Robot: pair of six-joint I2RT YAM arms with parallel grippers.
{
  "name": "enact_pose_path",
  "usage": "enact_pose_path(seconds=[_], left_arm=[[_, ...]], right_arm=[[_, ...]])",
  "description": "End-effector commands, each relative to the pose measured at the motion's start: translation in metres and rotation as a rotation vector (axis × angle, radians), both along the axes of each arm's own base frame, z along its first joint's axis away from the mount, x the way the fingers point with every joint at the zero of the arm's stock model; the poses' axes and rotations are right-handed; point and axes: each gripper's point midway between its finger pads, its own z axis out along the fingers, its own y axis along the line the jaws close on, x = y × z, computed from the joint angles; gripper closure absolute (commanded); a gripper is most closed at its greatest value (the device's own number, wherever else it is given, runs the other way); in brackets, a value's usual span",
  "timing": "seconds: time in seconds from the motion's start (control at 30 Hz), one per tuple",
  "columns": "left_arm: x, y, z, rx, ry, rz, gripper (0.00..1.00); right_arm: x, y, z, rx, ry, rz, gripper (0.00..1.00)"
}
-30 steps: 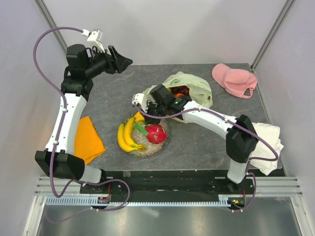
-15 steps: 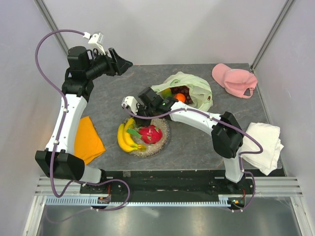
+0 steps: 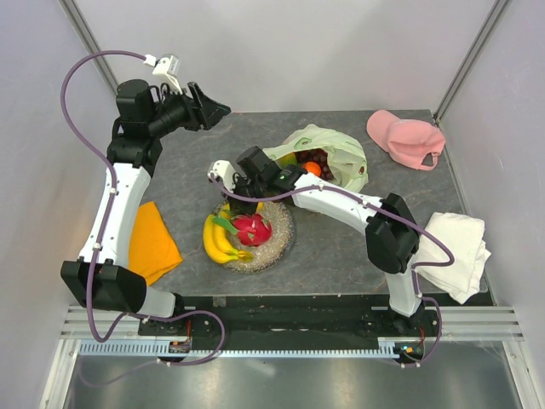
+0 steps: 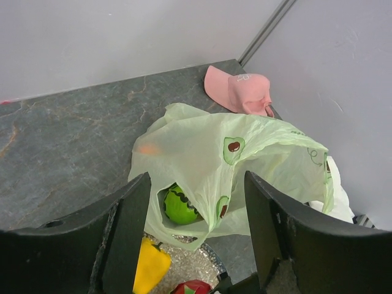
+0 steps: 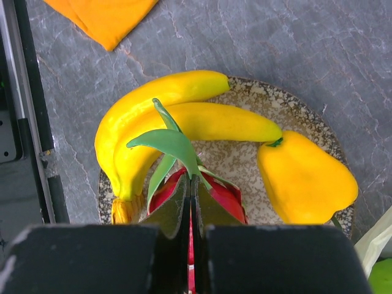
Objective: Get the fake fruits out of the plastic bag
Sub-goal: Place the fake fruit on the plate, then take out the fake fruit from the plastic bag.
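The pale green plastic bag lies at the back middle, mouth open, with dark grapes and an orange showing inside. The left wrist view shows a green round fruit in the bag. A banana bunch, a yellow fruit and a red dragon fruit are on a speckled plate. My right gripper is over the plate, shut on a green leaf of the dragon fruit. My left gripper is open and empty, raised at the back left.
A pink cap lies at the back right. A white folded cloth lies at the right edge and an orange cloth at the left. The plate sits just in front of the bag.
My right gripper has moved a little left over the plate, and the dragon fruit has shifted a little left with it. The left arm has barely moved.
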Motion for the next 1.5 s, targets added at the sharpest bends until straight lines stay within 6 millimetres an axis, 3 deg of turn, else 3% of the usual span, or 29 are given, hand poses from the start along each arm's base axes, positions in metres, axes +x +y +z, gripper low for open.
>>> enact_pose_path(seconds=[0.0,0.3,0.33,0.37,0.47,0.57,0.6,0.63,0.7,0.73,0.8,0.9,1.07,1.2,1.37,1.43,1.47], left_arm=[[0.001,-0.002,0.009,-0.031,-0.023,-0.016,0.31],[0.006,-0.005,0.006,-0.041,-0.008,-0.024,0.31],[0.006,-0.005,0.006,-0.042,-0.009,-0.025,0.31],[0.006,-0.005,0.006,-0.042,-0.009,-0.025,0.31],[0.010,-0.006,0.002,-0.046,0.003,-0.026,0.31],[0.011,-0.006,0.004,-0.048,-0.001,-0.031,0.30],[0.011,-0.007,0.007,-0.043,-0.012,-0.033,0.30],[0.011,-0.006,0.012,-0.041,-0.026,-0.031,0.30],[0.012,-0.004,0.015,-0.030,-0.043,-0.021,0.30],[0.014,-0.003,0.016,-0.025,-0.049,-0.013,0.30],[0.016,-0.001,0.013,-0.009,-0.052,-0.004,0.30],[0.021,0.001,-0.003,0.004,-0.011,0.009,0.29],[0.031,0.001,-0.037,0.005,0.087,0.043,0.29],[0.043,0.000,-0.058,-0.010,0.157,0.067,0.29],[0.055,-0.029,-0.071,0.054,0.135,-0.004,0.29],[0.052,-0.050,-0.075,0.095,0.116,-0.071,0.29],[0.050,-0.053,-0.074,0.131,0.088,-0.099,0.28]], right_arm=[[0.007,0.025,0.042,0.126,-0.045,0.011,0.99],[0.009,0.031,0.048,0.154,-0.032,0.001,0.92],[0.009,0.032,0.046,0.154,-0.030,0.004,0.86],[0.008,0.032,0.047,0.155,-0.030,0.005,0.72],[0.014,0.028,0.042,0.129,-0.044,-0.024,0.51],[0.021,0.013,0.048,0.110,-0.052,-0.060,0.41],[0.021,0.006,0.051,0.105,-0.044,-0.065,0.39],[0.027,-0.005,0.070,0.127,-0.060,-0.084,0.38],[0.029,-0.024,0.078,0.121,-0.040,-0.102,0.38],[0.037,-0.039,0.094,0.139,-0.056,-0.128,0.38],[0.040,-0.063,0.103,0.122,-0.068,-0.150,0.38],[0.062,-0.102,0.105,0.081,-0.106,-0.241,0.38],[0.110,-0.163,0.079,-0.063,-0.191,-0.429,0.38],[0.127,-0.182,0.055,-0.129,-0.183,-0.500,0.38],[0.125,-0.206,0.026,-0.252,-0.197,-0.510,0.39],[0.119,-0.226,0.009,-0.324,-0.182,-0.546,0.40],[0.118,-0.236,0.012,-0.326,-0.181,-0.569,0.39]])
